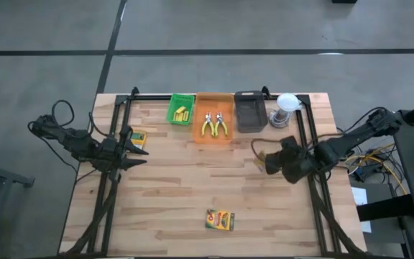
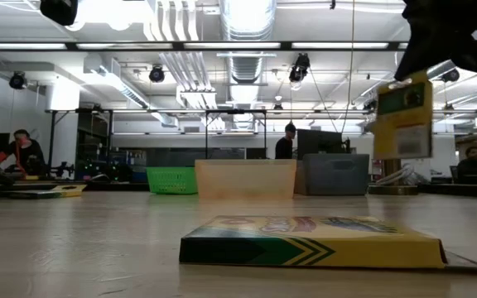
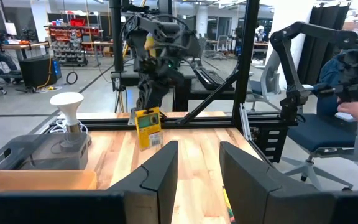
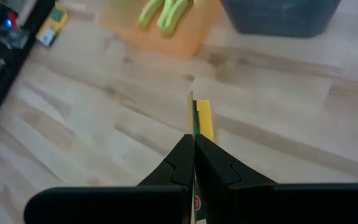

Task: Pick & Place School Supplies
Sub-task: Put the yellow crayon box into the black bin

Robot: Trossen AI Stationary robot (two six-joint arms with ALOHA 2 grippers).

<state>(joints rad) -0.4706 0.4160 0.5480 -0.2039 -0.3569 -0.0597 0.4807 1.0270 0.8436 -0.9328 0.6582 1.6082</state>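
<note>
Pale wooden bench (image 1: 192, 187), black-framed, carrying along its far edge: green plastic tray (image 1: 181, 109) with short yellow blocks (image 1: 181, 113) inside; orange plastic tray (image 1: 214, 119) with two yellow-handled plier-like tools (image 1: 214, 125) inside; dark grey plastic tray (image 1: 250, 111), contents not discernible; white round lamp-like object (image 1: 285, 108) just beside it. Right end effector (image 4: 194, 149), near the bench's right side, clenched on a flat yellow crayon box with green edge (image 4: 201, 121), gripped by its thin edge and held clear of the surface; seen hanging upright in the low view, short of the trays. Left end effector (image 3: 197, 165), at the bench's left side, released and part-way apart, grasping nothing; second flat yellow crayon box (image 1: 138, 139) on the wood just beside it. Third flat yellow-and-green crayon box (image 1: 220, 219) lying loose near the bench's front edge, well apart from both arms. Progress, as judged: blocks and pliers sorted; one box in transit, not yet set down; two boxes left to collect. Destination tray for the boxes not determinable.
</note>
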